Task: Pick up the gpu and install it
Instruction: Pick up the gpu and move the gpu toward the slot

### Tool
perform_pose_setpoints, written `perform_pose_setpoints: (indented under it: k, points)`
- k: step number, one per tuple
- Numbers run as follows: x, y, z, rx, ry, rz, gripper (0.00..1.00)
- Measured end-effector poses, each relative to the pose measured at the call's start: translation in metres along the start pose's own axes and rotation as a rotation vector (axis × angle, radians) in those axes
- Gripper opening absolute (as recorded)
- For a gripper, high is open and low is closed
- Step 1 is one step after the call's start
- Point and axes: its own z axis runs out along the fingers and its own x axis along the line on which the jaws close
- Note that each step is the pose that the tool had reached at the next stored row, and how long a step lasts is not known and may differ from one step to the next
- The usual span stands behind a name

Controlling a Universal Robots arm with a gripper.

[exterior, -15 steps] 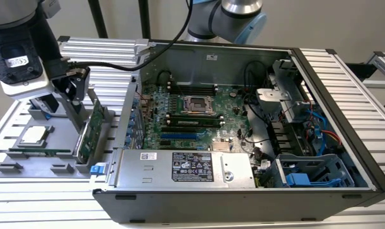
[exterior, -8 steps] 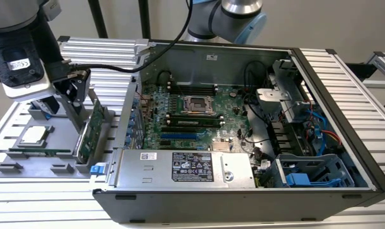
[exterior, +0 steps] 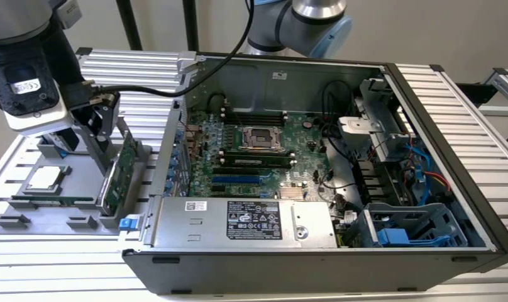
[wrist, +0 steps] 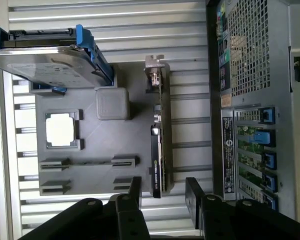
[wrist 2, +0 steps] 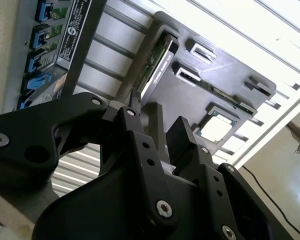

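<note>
The gpu (exterior: 122,168) (wrist: 160,135) (wrist 2: 156,59) stands on its long edge in a slot of the grey parts tray (exterior: 80,179), left of the open computer case (exterior: 455,157) in the exterior view. It is a green card with a black cooler face and a silver bracket at one end. My gripper (exterior: 101,135) (wrist: 165,192) (wrist 2: 157,132) is low over the end away from the bracket. It is open, one finger on each side of the card, with gaps showing in the first wrist view. The motherboard (exterior: 237,151) lies inside the case with a blue slot (exterior: 237,179).
The tray also holds a silver hard drive with blue rails (wrist: 45,65), a processor chip (exterior: 46,178) (wrist: 60,129) and a narrow memory stick (exterior: 53,200). The case wall (exterior: 171,145) rises right beside the tray. A power supply (exterior: 237,221) and a blue drive cage (exterior: 409,226) fill the case's front.
</note>
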Motion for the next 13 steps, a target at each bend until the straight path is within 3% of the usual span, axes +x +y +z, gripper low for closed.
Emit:
perform_pose_setpoints:
  k: [13]
  points:
    - [0.0001,-0.0002,0.0040,0.0001,0.0002,0.000,1.00]
